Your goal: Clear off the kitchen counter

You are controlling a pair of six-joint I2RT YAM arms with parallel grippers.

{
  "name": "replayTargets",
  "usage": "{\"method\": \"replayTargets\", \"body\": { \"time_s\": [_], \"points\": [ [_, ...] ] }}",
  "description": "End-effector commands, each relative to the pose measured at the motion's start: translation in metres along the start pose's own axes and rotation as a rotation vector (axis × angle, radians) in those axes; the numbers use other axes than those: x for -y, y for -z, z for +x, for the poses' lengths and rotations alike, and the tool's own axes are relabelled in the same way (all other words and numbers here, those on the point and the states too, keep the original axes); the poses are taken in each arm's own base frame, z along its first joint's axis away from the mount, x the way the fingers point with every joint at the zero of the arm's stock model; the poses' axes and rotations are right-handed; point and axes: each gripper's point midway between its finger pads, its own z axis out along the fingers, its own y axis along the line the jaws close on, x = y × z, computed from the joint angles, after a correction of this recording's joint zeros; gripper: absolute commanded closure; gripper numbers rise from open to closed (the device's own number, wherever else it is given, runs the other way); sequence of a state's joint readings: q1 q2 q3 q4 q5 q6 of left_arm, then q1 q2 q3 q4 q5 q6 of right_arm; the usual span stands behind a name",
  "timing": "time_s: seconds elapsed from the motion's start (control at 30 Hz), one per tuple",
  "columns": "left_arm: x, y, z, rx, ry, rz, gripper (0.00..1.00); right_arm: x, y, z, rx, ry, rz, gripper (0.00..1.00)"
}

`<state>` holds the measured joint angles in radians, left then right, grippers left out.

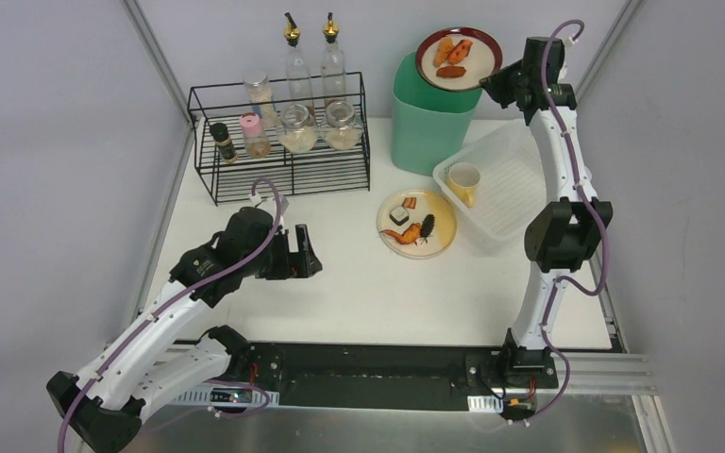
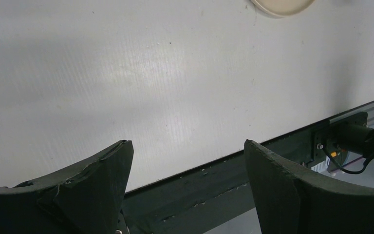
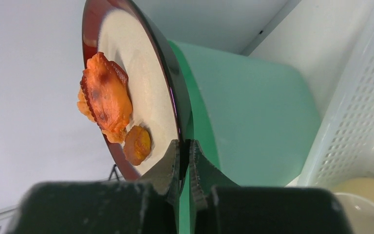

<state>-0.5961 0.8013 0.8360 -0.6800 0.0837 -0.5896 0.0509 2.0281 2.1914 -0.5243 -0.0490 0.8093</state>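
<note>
Top view: right gripper (image 1: pixel 491 85) clenched on the rim of the red plate (image 1: pixel 458 58), tipped over the green bin (image 1: pixel 429 127) at back right, arm stretched up and back. Left gripper (image 1: pixel 307 257) released, jaws wide, well above the kitchen counter (image 1: pixel 359 293). The yellow plate (image 1: pixel 417 224) sits on the counter to its right, the left arm free to take it.

Left wrist: bare counter below the spread fingers (image 2: pixel 102 170), yellow plate rim ahead at the top edge.

Right wrist: plate nearly on edge, fried food (image 3: pixel 104 97) on its face, bin right behind it.

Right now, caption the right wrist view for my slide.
Right gripper pinches the rim of a red-rimmed plate carrying orange food, green bin behind.
</note>
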Motion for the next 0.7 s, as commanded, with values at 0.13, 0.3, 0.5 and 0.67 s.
{"method": "replayTargets", "body": {
  "time_s": [0.13,0.3,0.5,0.67],
  "points": [
    [0.006,0.014,-0.016,0.074,-0.03,0.02,0.13,-0.091,0.031,-0.044,0.185,0.187,-0.319,1.0],
    [0.004,0.016,-0.011,0.076,-0.023,0.024,0.13,-0.095,0.024,-0.033,0.204,0.317,-0.351,1.0],
    [0.0,0.018,-0.007,0.08,-0.014,0.024,0.13,-0.112,0.032,-0.022,0.269,0.48,-0.377,1.0],
    [-0.002,0.02,-0.003,0.078,-0.013,0.024,0.14,-0.121,0.04,-0.02,0.352,0.582,-0.384,1.0]
  ]
}}
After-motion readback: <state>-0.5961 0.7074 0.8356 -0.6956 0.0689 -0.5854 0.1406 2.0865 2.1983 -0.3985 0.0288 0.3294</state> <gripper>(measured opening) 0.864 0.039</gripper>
